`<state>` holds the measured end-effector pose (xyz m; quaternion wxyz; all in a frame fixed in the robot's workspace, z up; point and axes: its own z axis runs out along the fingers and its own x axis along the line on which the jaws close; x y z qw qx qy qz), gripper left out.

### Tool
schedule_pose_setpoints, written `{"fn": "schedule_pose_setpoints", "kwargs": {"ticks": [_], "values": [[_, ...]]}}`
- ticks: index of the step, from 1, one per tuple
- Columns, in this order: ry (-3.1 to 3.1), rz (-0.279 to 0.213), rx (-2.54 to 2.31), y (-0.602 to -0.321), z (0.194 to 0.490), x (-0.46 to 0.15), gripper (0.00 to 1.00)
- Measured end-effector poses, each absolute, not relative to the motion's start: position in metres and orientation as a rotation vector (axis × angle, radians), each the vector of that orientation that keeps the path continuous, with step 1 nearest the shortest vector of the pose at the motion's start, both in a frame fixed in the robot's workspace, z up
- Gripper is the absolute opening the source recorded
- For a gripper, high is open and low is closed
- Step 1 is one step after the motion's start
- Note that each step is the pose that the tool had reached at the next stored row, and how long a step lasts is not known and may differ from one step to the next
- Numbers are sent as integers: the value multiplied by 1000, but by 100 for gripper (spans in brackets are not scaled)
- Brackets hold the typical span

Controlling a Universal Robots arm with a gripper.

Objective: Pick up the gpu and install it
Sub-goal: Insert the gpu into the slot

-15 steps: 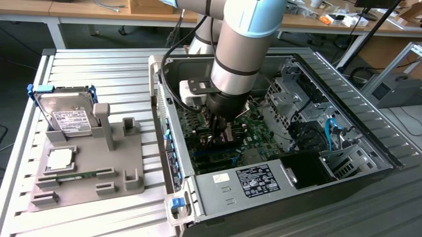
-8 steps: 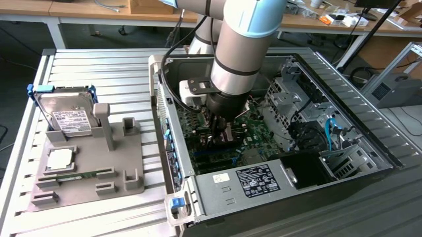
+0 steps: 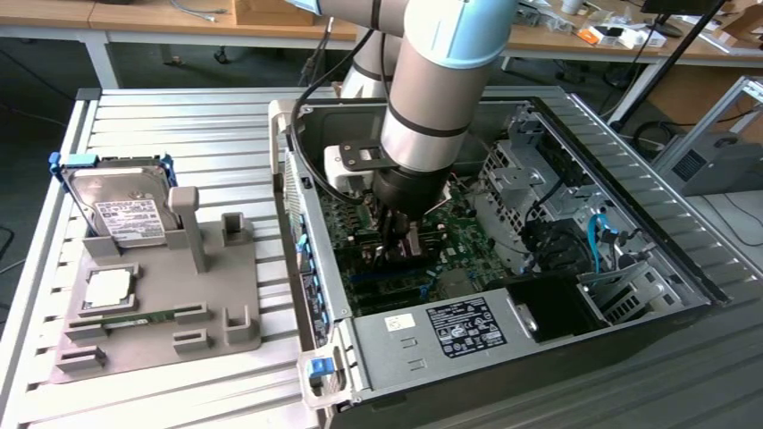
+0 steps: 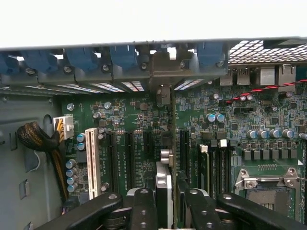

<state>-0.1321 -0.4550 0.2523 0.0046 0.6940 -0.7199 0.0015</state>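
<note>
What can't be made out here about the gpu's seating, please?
- Exterior view: the arm hides where the gpu meets the motherboard.
- Wrist view: the gpu shows edge-on in the gripper; its own body hides its contact edge.
- Exterior view: the hard drive label's print is too small.

Robotics lab: wooden workbenches (image 3: 155, 22), slatted metal table (image 3: 179, 125), open computer case (image 3: 644, 194), robot arm (image 3: 441, 89)

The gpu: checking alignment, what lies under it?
Under the gpu, held edge-on by the gripper, the green motherboard and its black slots show; the slot directly beneath is covered.
</note>
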Motion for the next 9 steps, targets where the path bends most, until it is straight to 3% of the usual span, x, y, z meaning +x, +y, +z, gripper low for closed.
{"fn": "schedule_pose_setpoints", "kwargs": {"ticks": [9], "values": [[-2257,0,2176,-455,256,-132,27]]}}
